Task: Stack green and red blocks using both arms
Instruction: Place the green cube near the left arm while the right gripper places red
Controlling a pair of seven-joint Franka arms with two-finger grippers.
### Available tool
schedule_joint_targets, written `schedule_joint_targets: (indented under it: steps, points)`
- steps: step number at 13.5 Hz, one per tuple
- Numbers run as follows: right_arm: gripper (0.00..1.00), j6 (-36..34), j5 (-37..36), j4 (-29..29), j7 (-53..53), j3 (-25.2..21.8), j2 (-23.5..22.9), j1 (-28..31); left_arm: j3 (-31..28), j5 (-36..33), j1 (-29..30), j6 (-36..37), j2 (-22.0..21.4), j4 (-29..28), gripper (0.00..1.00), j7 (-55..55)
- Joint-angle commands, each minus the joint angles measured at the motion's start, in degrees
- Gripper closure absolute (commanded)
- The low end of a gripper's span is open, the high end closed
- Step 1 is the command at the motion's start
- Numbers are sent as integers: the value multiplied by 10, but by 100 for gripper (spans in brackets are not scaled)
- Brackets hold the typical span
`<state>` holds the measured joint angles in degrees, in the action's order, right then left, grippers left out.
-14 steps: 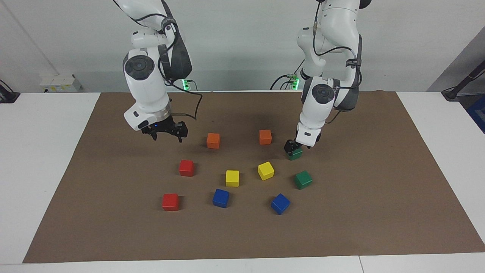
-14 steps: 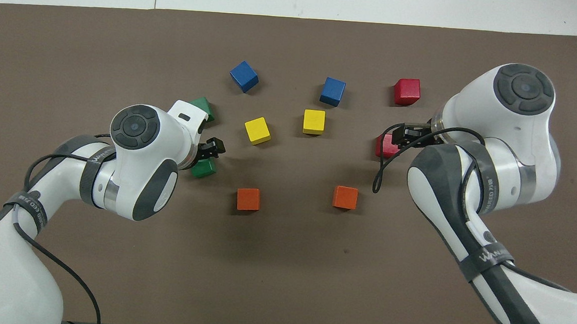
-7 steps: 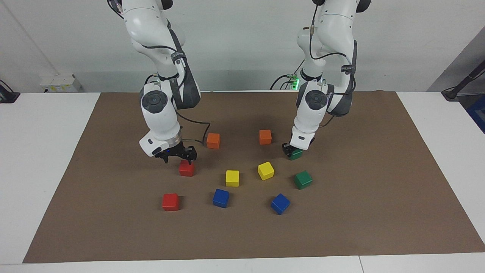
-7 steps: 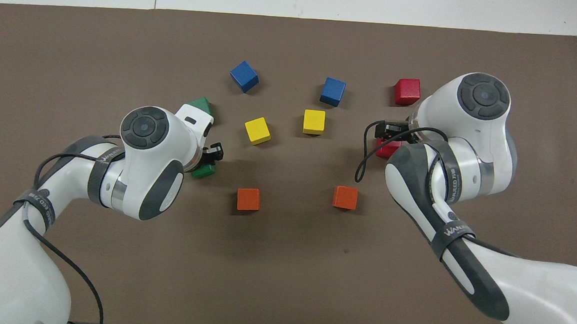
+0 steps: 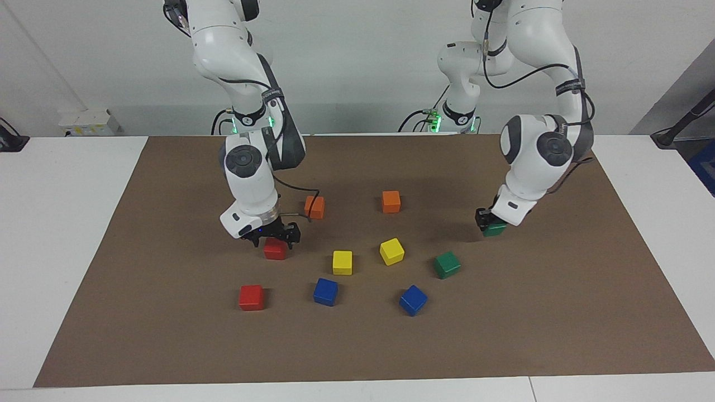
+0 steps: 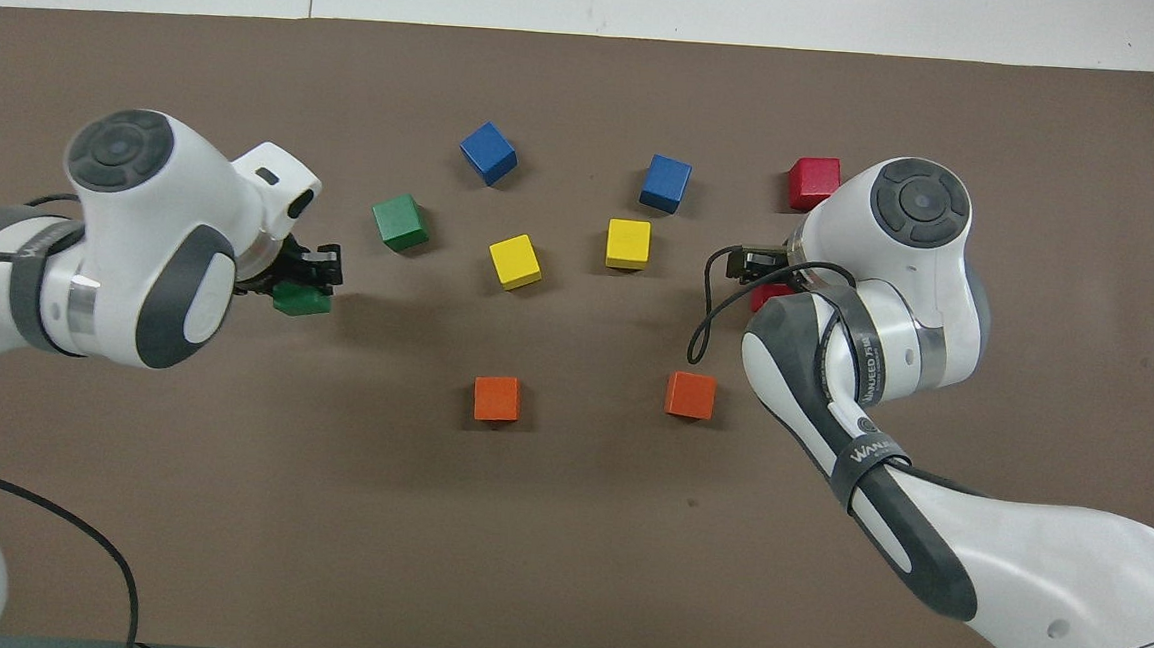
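Glossy green cube [image 5: 495, 229] clamped in left gripper [image 5: 487, 222]; right gripper [image 5: 273, 235] spread over red cube [image 5: 275, 249].

"WANJEED" on right arm's strap [image 6: 867, 454]

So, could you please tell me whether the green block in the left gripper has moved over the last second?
Yes. Gripped by the left gripper, the green block has shifted toward the left arm's end of the table, away from the orange cube it had been beside.
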<state>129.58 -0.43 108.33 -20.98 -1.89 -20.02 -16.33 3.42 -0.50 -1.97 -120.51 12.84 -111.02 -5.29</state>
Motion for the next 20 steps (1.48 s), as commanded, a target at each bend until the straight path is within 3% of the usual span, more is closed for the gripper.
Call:
schedule_joint_targets:
  steps: [1,4,6,8,9,10,11,12,14,16,20]
  points:
    - [0,50,7,39,-7,1,5,2,6,0,47,-41,21,2,100,69]
    - [6,59,7,52,-5,1,7,2,6,2,50,-58,32,-3,100,67]
    - [24,60,7,51,-2,1,7,2,6,2,51,-68,39,-6,100,68]
    - [84,59,7,51,-6,1,7,2,5,2,51,-86,40,-20,100,67]
    - [100,59,7,50,-6,1,7,2,5,2,51,-88,42,-21,100,68]
    - [100,57,7,49,-3,1,7,5,5,2,51,-88,42,-24,100,68]
    - [100,47,7,43,0,1,8,9,6,2,51,-90,42,-24,16,69]
    - [100,33,7,38,12,0,13,14,5,1,50,-91,42,-24,0,70]
    - [100,-38,6,0,84,0,24,54,5,1,51,-91,43,-17,0,70]
    - [100,-61,0,-11,155,-3,38,103,5,0,45,-79,46,12,0,58]
    - [100,-20,-1,8,206,-2,32,173,6,2,-50,-12,106,147,0,-179]
